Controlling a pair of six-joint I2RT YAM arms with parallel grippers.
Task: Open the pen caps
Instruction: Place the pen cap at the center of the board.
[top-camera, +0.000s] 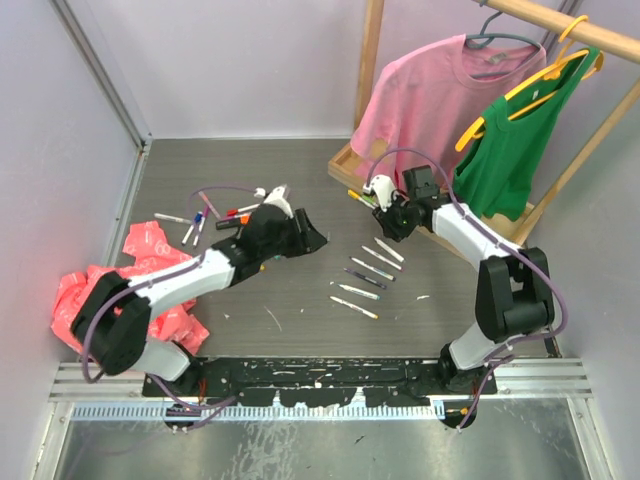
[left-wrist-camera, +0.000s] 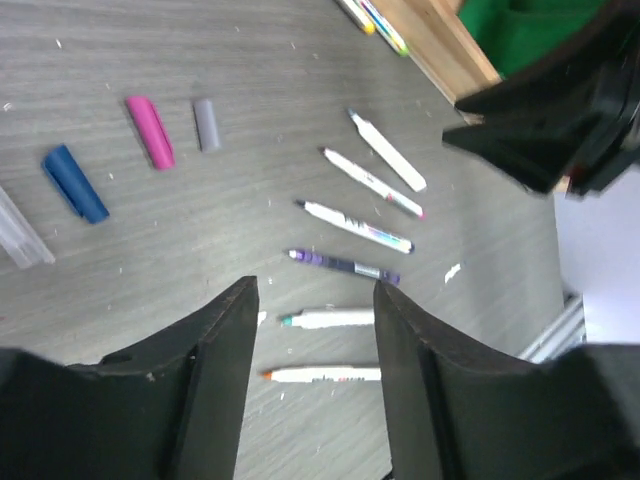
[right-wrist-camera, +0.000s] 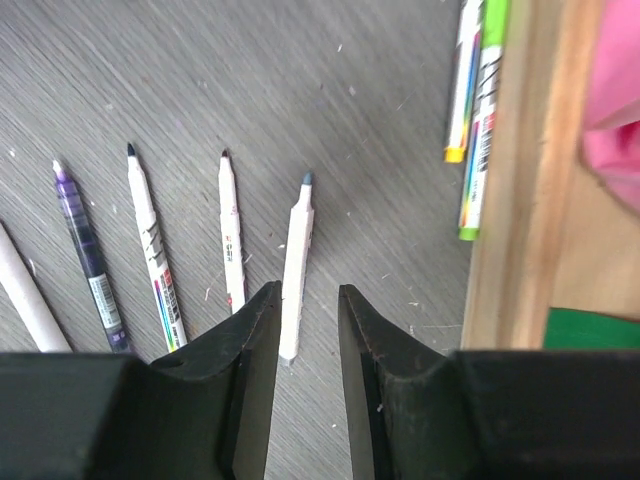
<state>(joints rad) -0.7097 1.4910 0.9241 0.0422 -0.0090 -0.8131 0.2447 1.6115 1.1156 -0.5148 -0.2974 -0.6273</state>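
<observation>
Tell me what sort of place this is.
Probably a robot test cell, not a home: plain partition walls, two arms bolted to a metal rail, and staged props, a clothes rack beside uncapped pens.

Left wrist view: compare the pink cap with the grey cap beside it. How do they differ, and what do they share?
Colour: the pink cap is vivid, the grey cap dull. Length: the pink cap looks longer than the grey cap. Both lie loose on the table, on no pen.
</observation>
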